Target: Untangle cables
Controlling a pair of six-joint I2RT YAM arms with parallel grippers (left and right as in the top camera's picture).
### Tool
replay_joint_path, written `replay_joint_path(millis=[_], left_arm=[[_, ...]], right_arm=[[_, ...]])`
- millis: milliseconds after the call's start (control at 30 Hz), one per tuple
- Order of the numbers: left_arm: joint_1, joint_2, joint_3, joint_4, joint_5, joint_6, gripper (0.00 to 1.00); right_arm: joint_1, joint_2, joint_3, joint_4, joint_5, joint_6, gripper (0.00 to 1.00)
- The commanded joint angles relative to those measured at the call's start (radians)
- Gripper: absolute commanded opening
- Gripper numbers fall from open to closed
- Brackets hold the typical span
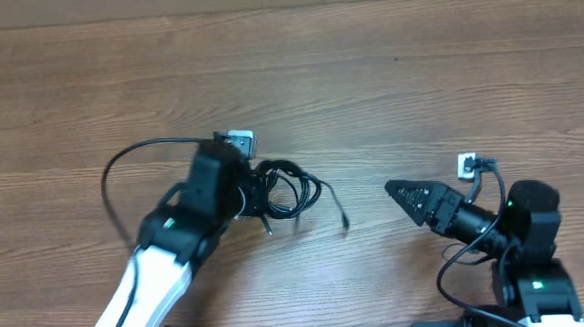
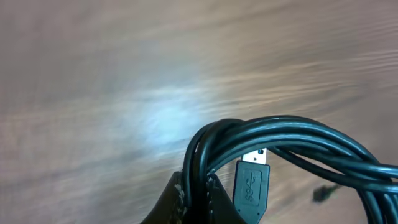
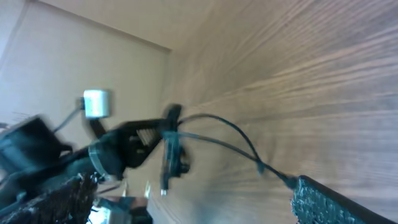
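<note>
Pinching a bundle of black cables (image 1: 291, 189) with the left gripper (image 1: 254, 196), near the middle of the wooden table (image 1: 367, 69). Squeezing a few loops at the left side of the bundle, with the fingers (image 2: 163, 205) pressed tight together around them. Showing up close, in the left wrist view, as thick shiny black cords bending up out of the grip and over to the right. Showing a black USB plug (image 2: 252, 186) with a silver tip just under those cords, right beside the grip. Trailing one thin loose end (image 1: 336, 209) out of the right side of the bundle and down toward the front of the table, with a small plug at its tip. Cannot tell about the bundle lying on the wood or hanging just over it.

Pointing the right gripper (image 1: 394, 190) left at the bundle from the right side of the table, spread wide and touching no cable. Sitting well apart from the bundle, and near the loose end but not on it. Showing, in the right wrist view, cords dangling under the left gripper far across the table, with one small plug pointing down.

Looping a thicker black arm wire (image 1: 108, 183) out to the left of the left arm, away from the bundle.
</note>
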Motion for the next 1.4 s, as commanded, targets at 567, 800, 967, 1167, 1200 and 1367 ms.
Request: replay_joint_path(millis=[567, 800, 967, 1167, 1200, 1367], left_arm=[[0.002, -0.142, 0.014, -0.103, 0.401, 0.076, 0.04], [0.0, -0.141, 0.014, -0.102, 0.46, 0.084, 0.04], [0.0, -0.14, 0.014, -0.103, 0.452, 0.099, 0.04], [0.0, -0.138, 0.014, -0.102, 0.408, 0.099, 0.04], [0.0, -0.135, 0.014, -0.102, 0.408, 0.099, 0.04], [0.0, -0.106, 0.014, -0.114, 0.368, 0.098, 0.04]], right_arm=[[0.005, 0.084, 0.227, -0.133, -0.373, -0.343, 0.76], [0.134, 0.084, 0.227, -0.19, -0.168, -0.343, 0.73], [0.295, 0.091, 0.227, -0.145, 0.084, -0.342, 0.66], [0.497, 0.161, 0.227, -0.072, 0.29, -0.338, 0.5], [0.525, 0.18, 0.227, -0.067, 0.32, -0.338, 0.47], [0.645, 0.261, 0.227, 0.053, 0.332, -0.334, 0.32]])
